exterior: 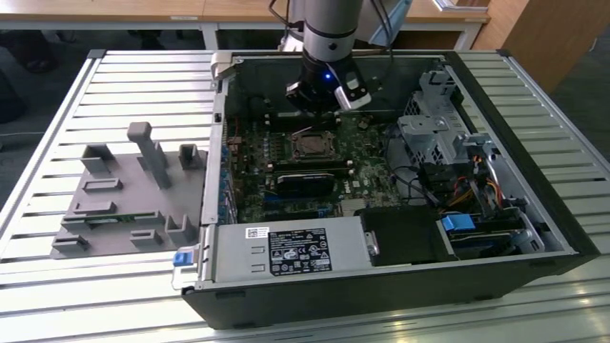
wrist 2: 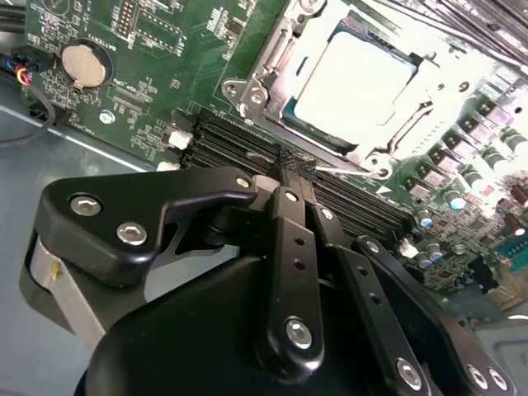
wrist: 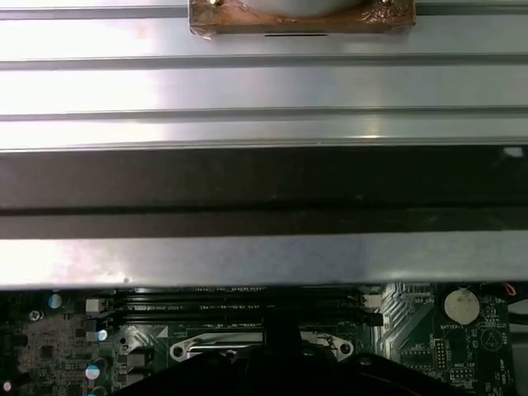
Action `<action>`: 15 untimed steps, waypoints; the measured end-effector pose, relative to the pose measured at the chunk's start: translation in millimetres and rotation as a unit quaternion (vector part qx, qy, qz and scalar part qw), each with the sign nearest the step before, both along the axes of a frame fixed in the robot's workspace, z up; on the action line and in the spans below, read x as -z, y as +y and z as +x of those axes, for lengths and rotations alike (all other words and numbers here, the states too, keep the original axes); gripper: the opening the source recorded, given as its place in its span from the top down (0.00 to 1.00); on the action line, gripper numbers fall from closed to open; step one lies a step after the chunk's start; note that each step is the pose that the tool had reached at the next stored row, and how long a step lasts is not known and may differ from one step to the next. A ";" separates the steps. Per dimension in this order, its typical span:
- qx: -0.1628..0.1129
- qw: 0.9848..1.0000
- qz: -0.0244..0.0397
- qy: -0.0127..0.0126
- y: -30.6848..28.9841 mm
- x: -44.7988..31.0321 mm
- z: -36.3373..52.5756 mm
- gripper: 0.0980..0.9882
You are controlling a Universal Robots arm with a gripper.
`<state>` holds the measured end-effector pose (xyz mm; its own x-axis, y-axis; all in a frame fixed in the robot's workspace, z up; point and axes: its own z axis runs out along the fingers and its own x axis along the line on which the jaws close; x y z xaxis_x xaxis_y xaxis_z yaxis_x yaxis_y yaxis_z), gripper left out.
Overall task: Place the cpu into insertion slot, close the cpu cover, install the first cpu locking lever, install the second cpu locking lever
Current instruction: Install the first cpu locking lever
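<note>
- Slatted metal table carries everything, with a grey fixture tray on the exterior view's left.
- Open computer case lies on its side on the table, its green circuit board facing up.
- Robot arm reaches down into the far end of the case.
- Gripper hangs just over the long black memory slots, beside the socket, its fingers pressed together with nothing visibly between them.
- Insertion slot sits mid-board.
- Cpu cover lies flat on the slot.
- Cpu sits in the slot, bright through the cover's window.
</note>
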<state>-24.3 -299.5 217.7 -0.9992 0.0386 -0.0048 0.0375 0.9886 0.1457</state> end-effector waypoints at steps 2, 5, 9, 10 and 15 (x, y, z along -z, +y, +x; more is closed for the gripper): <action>0.000 1.000 0.000 0.000 0.0 1.0 2.2 0.99; 0.000 1.000 0.000 0.000 0.0 3.2 4.0 0.99; 0.000 1.000 0.000 0.000 0.0 6.7 6.1 0.99; 0.000 1.000 0.000 0.000 0.0 7.7 6.2 0.99; 0.000 1.000 0.000 0.000 0.0 11.5 7.1 0.99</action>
